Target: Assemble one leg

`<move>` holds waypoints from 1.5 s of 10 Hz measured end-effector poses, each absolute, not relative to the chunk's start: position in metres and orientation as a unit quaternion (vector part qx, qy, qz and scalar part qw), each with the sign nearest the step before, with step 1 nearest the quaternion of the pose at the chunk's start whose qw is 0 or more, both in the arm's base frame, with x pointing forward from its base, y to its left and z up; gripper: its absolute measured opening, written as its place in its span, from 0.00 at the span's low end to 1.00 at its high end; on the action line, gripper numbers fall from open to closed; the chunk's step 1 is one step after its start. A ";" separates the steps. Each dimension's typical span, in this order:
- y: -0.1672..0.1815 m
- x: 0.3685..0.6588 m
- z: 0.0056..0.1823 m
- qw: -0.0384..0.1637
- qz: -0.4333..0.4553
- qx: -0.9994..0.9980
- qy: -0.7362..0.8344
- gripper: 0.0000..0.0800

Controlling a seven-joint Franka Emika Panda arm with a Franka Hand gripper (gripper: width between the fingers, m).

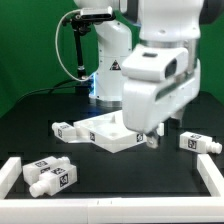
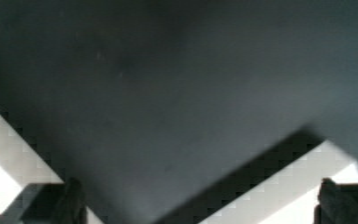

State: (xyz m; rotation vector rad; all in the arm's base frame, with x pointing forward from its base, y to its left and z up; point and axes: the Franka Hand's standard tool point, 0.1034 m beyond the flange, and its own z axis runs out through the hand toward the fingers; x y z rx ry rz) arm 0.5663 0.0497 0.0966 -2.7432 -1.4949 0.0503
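Matte black tabletop (image 1: 30,125), green backdrop (image 1: 30,40); my tool (image 2: 194,205) gapes wide, holding nothing.
A stubby white plastic tagged leg (image 1: 68,128) lies just beside the flat white square panel (image 1: 105,135), on the exterior view's left.

The table (image 1: 150,178) is matt black, and the backdrop (image 1: 25,45) far behind it is green. The arm (image 1: 160,70) is white with dark grey joints, and a blue glow (image 1: 95,88) shows at its base. A black cable (image 1: 60,50) loops at the exterior view's far left. The tabletop (image 1: 108,130) is plain black. The legs (image 1: 68,127) (image 1: 45,166) (image 1: 57,181) (image 1: 200,144) are white with black-and-white square tags. The near rail (image 1: 120,210) is white. In the wrist view the fingers (image 2: 30,205) are black against the dark grey table, with white patches on either side.
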 end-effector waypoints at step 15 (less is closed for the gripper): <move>-0.029 0.471 0.076 0.024 0.019 -0.947 -0.321 0.81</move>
